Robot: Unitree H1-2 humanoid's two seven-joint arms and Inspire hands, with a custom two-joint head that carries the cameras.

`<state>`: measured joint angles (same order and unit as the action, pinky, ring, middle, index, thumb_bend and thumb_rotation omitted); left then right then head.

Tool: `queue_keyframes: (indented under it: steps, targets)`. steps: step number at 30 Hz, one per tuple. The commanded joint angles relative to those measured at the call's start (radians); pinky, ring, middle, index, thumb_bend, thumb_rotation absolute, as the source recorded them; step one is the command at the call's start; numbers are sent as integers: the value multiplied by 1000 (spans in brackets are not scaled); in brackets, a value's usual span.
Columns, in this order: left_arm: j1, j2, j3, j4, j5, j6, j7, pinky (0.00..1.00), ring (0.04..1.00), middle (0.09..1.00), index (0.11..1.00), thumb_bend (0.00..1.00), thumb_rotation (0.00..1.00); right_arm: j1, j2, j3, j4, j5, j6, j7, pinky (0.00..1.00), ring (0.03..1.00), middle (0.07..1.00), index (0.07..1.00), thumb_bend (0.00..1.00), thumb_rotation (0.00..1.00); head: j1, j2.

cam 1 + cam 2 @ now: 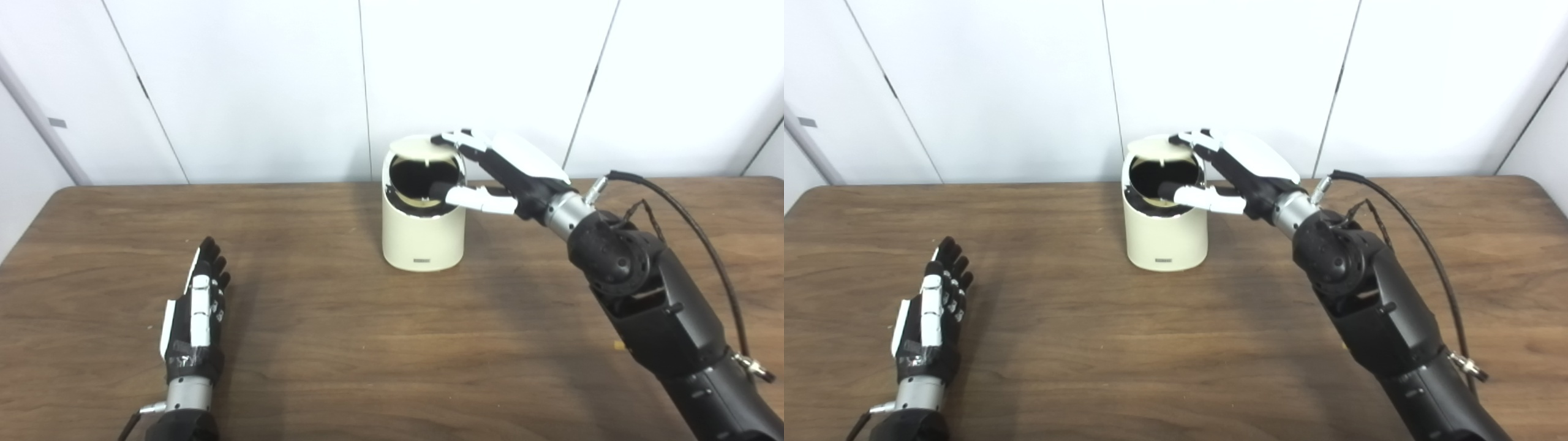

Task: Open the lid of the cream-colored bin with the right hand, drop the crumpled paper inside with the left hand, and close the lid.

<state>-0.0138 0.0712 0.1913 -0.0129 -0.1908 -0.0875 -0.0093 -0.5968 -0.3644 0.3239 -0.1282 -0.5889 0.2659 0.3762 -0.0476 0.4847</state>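
Right now my right hand [502, 168] is up at the cream-colored bin [422, 236], fingers [456, 139] hooked over the raised lid [416, 146] at the back rim, thumb [471, 197] poking across the dark mouth. The bin stands toward the far edge of the brown wooden table [343, 343], with wide bare wood in front. My left hand [196, 309] hovers upright near the left front, fingers straight, empty, well apart from the bin. White wall panels [245, 86] stand behind. No crumpled paper shows.
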Motion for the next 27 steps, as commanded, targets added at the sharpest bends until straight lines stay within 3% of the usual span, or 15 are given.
queue_keyframes:
  steps: [1, 9, 27]
  targets:
    - [20, -20, -13, 32, 0, -9, -1, 1000, 1000, 1000, 1000, 444, 892, -23, -16, 1, -30, -20, -36, -5, 923, 1000, 947, 891, 624, 1000, 0, 2]
    - [17, -24, -11, 37, 3, -10, 7, 1000, 1000, 1000, 1000, 464, 869, 2, -20, 27, -35, -63, -64, 10, 995, 1000, 954, 884, 603, 1000, 7, 6]
    - [16, -28, -10, 30, -9, -4, 7, 1000, 1000, 1000, 1000, 456, 837, 55, -37, 69, -51, -180, -138, 11, 1000, 1000, 957, 889, 632, 1000, 15, 18]
